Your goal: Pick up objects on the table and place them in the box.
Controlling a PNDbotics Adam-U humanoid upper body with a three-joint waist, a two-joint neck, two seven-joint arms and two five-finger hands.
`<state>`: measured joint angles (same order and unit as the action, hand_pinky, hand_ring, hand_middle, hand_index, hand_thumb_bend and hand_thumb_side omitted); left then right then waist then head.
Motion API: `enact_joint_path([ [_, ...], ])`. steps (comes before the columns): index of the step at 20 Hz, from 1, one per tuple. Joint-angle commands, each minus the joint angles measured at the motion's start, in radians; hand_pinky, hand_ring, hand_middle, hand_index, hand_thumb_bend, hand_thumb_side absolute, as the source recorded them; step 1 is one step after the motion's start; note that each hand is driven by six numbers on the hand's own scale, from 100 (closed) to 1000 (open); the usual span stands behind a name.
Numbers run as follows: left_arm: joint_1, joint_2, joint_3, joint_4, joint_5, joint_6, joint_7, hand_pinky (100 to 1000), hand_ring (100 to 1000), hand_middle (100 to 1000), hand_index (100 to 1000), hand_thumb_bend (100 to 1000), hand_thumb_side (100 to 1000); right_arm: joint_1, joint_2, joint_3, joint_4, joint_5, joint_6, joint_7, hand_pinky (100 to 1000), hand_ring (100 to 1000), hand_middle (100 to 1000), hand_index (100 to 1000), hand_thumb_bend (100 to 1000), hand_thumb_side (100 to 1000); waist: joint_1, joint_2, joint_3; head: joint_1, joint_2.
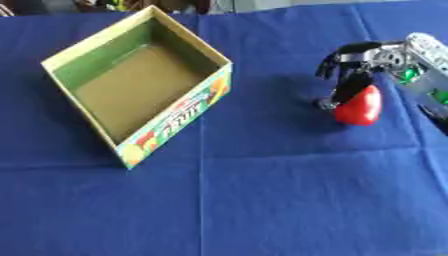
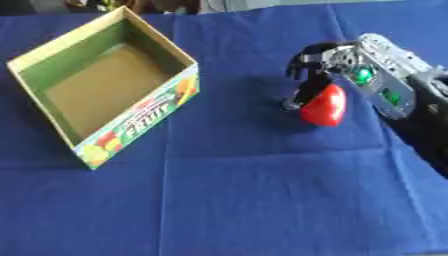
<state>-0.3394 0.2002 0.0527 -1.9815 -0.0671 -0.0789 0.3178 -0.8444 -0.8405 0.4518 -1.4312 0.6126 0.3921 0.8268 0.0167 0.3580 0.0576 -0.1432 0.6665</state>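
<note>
A red rounded object (image 1: 360, 106) sits at the right of the blue cloth. My right hand (image 2: 319, 67) reaches in from the right edge, its black fingers curled down around the object's left and top side. Whether the object is lifted off the cloth I cannot tell. An open cardboard box (image 1: 59, 62) with a green inner wall, a brown floor and a fruit print on its front stands at the upper left; nothing shows inside it. My left hand is out of sight in both views.
A blue cloth (image 1: 262, 200) covers the whole table, with fold lines crossing it. The box is well to the left of the hand. Dark shapes show along the far edge.
</note>
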Motion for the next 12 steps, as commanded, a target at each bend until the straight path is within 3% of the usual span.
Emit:
enact_joint_path([
  [1,-0.011,0.004,-0.002,-0.019,0.002,0.002,-0.001,607,833,779,800,100,1000,-0.014,-0.037,-0.035,-0.046,0.003,0.031,0.048,722,813,858,941,547,567,-0.002,-0.019,-0.004,0.001,-0.003],
  [6,-0.009,0.004,-0.004,-0.019,0.001,0.002,-0.004,608,832,779,799,100,1000,-0.005,-0.062,-0.054,-0.085,0.009,0.020,0.078,762,863,895,957,611,565,-0.004,-0.021,-0.007,0.002,-0.005],
  [12,-0.007,0.006,-0.003,-0.019,0.001,0.001,-0.006,608,833,778,796,100,1000,0.033,-0.106,-0.075,-0.111,0.009,-0.003,0.080,776,874,898,952,596,546,-0.008,-0.022,-0.012,0.005,-0.004],
])
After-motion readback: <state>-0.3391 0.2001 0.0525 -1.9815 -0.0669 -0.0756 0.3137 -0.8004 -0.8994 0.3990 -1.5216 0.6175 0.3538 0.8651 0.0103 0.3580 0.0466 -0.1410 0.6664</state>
